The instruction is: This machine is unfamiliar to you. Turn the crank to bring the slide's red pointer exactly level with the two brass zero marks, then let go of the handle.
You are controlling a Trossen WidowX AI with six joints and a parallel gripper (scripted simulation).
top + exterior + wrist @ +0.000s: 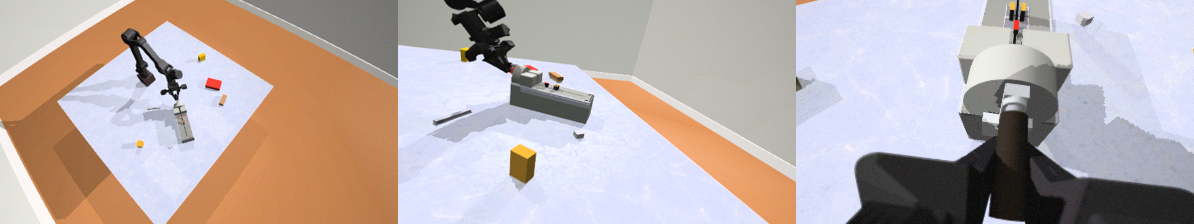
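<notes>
A long grey machine lies on the pale mat. At its near end is a round crank disc with a dark handle sticking out. My gripper is shut on this crank handle. On top of the machine the slide's red pointer sits just short of the two brass zero marks, on the crank side of them.
A yellow block, a small grey piece and a thin grey bar lie near the machine. Beyond are a red slab, a tan block and another yellow block.
</notes>
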